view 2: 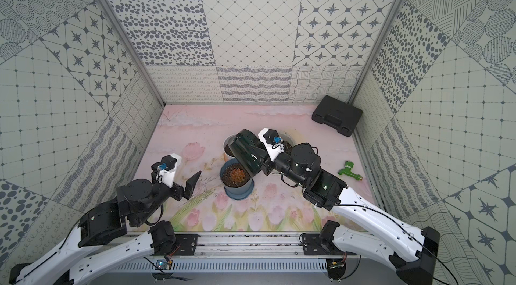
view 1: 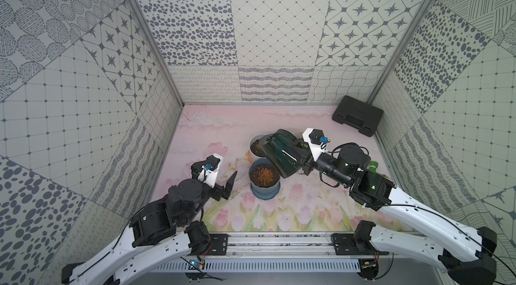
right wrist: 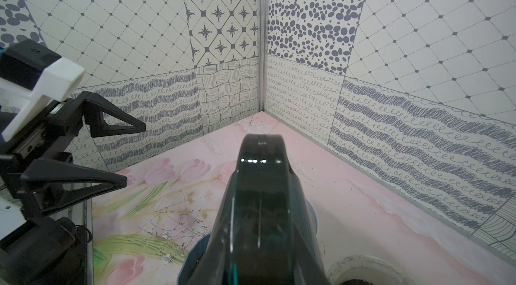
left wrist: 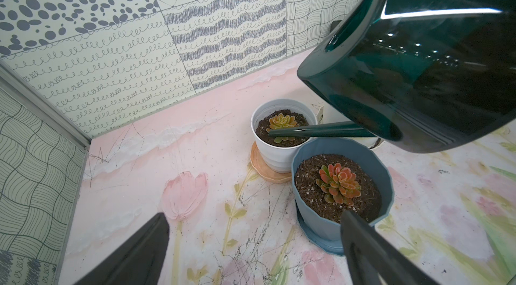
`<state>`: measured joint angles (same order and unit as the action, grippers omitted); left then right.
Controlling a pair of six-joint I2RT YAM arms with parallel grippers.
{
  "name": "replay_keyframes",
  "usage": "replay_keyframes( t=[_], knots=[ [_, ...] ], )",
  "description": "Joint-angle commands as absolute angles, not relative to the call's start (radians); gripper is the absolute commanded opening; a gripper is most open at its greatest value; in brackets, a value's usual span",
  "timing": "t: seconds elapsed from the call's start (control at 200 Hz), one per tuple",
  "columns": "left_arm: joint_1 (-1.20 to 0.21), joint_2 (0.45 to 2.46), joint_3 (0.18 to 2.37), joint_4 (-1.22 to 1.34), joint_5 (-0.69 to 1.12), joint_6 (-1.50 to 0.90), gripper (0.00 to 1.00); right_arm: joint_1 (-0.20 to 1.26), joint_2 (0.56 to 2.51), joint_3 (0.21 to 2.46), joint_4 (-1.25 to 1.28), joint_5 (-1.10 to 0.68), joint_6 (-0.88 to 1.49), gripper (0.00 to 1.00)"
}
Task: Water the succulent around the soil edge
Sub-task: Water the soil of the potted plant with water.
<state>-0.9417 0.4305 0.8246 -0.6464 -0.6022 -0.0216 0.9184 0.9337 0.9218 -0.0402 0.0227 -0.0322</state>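
Two grippers: left gripper [right wrist: 135, 153] released, right gripper [view 1: 302, 155] grasping the watering can [left wrist: 418, 60], spout [left wrist: 321, 129] above the succulent [left wrist: 282, 121] in the white pot [left wrist: 275, 155]. I should bring it to the soil edge [left wrist: 261, 130], slowly.

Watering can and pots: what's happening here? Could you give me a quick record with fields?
watering can: dark green, tilted, held above the pots
holder: right tool, shut on the can
spout: crosses the yellow-green succulent in the white pot, seen from the left wrist
blue pot: holds an orange-red succulent, stands on a saucer, nearer the robot
left tool: open, empty, beside the blue pot
water: none visible
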Motion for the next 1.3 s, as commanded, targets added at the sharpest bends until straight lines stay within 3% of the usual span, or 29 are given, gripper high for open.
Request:
replay_keyframes(
  t=[0.0, 1.296],
  knots=[
    [-0.941, 0.429, 0.827, -0.62, -0.6, -0.004, 0.99, 0.915, 0.896, 0.978, 0.033, 0.009, -0.023, 0.0],
    [-0.942, 0.406, 0.821, -0.607, -0.553, -0.004, 0.99, 0.915, 0.827, 1.063, -0.191, 0.03, -0.082, 0.0]
  ],
)
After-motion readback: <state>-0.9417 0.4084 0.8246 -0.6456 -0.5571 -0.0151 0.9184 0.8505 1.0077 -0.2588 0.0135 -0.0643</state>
